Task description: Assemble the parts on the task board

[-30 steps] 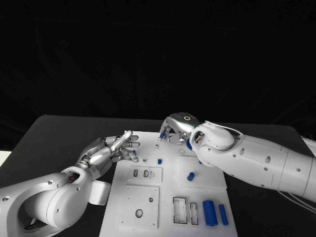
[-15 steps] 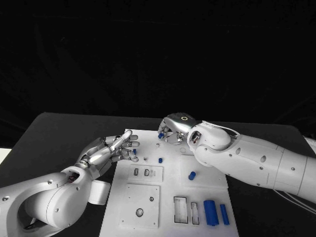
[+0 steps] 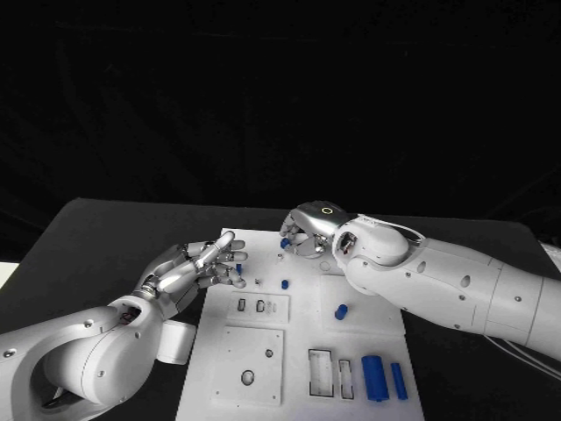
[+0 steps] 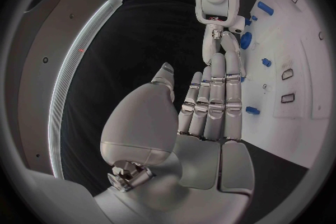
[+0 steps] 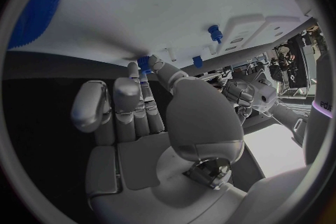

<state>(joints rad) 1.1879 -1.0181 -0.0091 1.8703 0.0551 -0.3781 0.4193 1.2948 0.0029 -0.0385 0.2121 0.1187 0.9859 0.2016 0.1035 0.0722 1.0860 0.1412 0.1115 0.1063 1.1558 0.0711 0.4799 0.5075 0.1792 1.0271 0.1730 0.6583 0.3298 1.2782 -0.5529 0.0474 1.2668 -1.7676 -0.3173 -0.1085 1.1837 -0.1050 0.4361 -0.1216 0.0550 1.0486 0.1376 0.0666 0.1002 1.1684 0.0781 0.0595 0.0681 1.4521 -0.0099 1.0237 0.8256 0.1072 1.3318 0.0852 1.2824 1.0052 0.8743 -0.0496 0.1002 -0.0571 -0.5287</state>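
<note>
Little has changed in the last second. On the black bench (image 3: 103,228) the white board (image 3: 375,320) lies at lower centre. The right robot hand (image 3: 308,235) has moved slightly down and pinches a small blue part (image 3: 285,241) above the board's top edge. The left robot hand (image 3: 202,266) stays released, fingers straight, at the board's left edge. Placing seems near.

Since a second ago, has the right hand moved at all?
Yes, slightly: the right hand has moved down near the task board's far edge.
</note>
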